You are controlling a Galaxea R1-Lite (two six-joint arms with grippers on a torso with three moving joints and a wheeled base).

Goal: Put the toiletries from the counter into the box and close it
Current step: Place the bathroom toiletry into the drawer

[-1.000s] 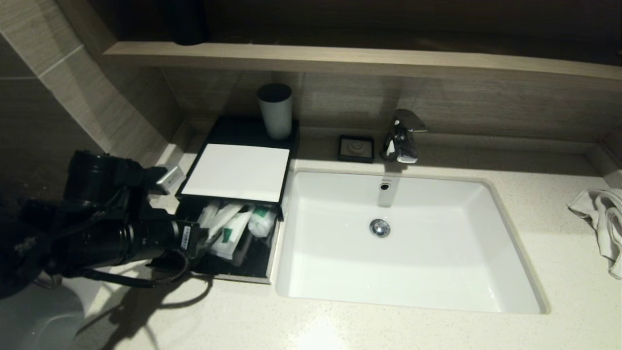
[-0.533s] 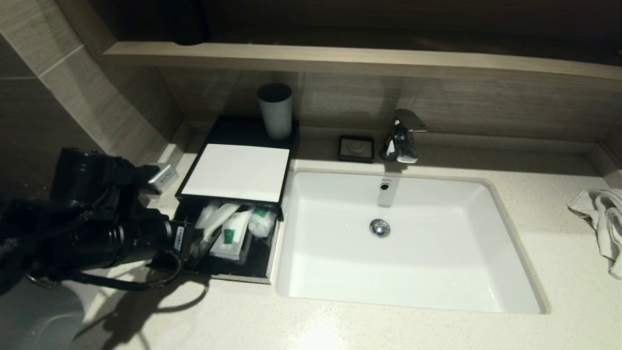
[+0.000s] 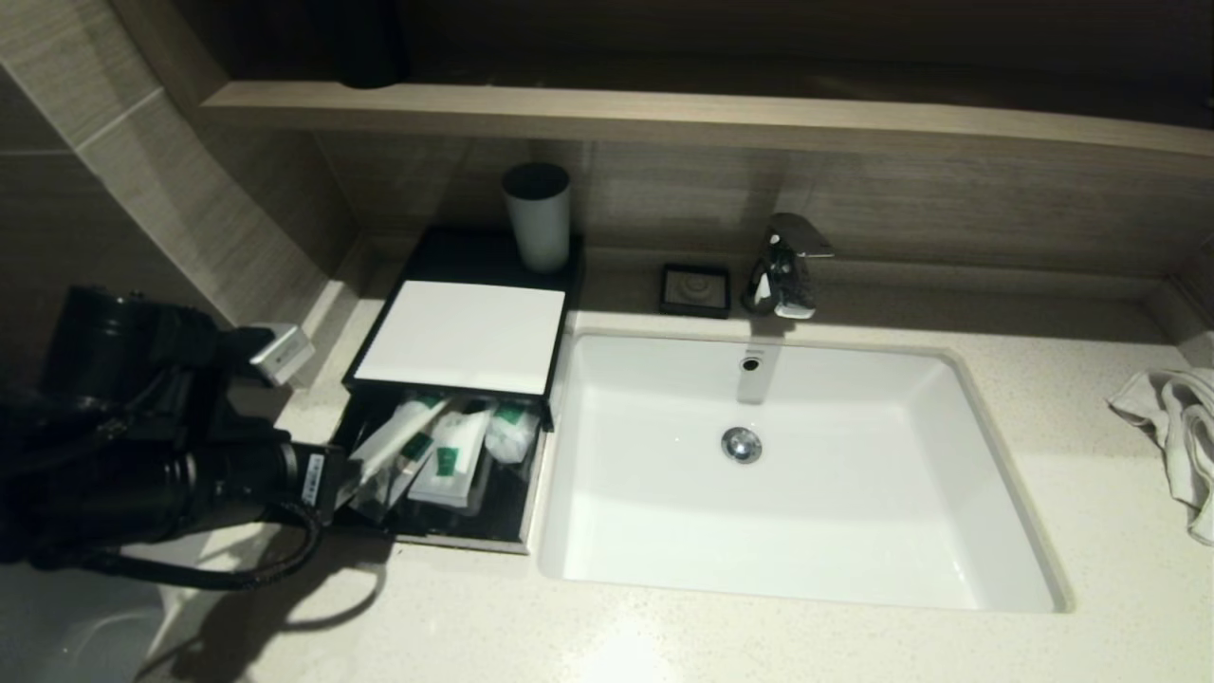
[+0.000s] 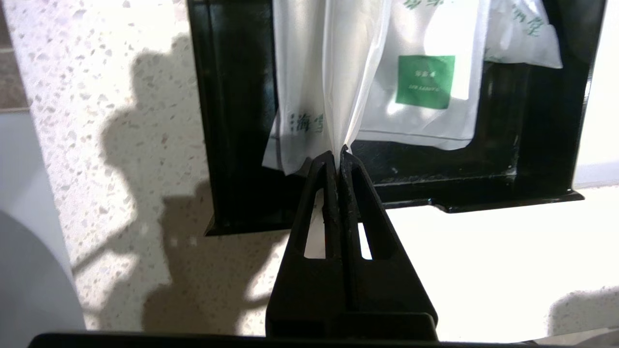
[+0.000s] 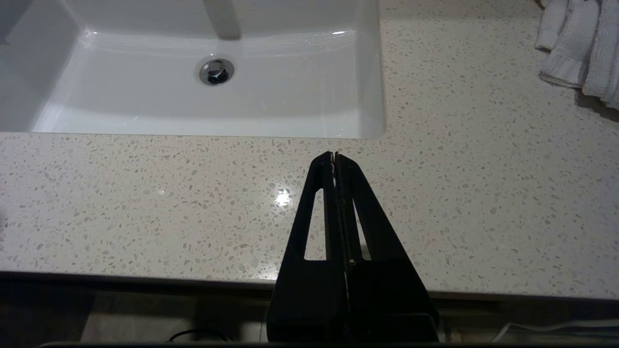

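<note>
Clamped on the near end of a long packet (image 4: 333, 72), the left gripper (image 4: 337, 153) hung just off the drawer's front left corner, its jaws pressed flat with only thin plastic film between them. That packet ran slantwise from the fingertips up into the open drawer (image 3: 446, 526) of the box (image 3: 463, 334), its held end raised over the drawer's rim while the far end lay among the other toiletries. Beside it rested a flat pouch with a green label (image 4: 425, 81) and a smaller crumpled one (image 3: 512, 432), all inside the black drawer, which stood pulled out beneath the white top panel.

To my eye, the packing looked nearly finished, with no packets left on the counter (image 3: 721, 636) that I could see. Doing this step well would mean carrying the pinched end inward and low before letting go, so the slim packet dropped fully within the drawer walls and did not hang over the rim, where it would jam the drawer on closing.

Across the basin (image 3: 787, 474), the right gripper (image 5: 334, 155) sat parked above the counter's front edge, closed on nothing, with a towel (image 3: 1176, 436) far to the right.
</note>
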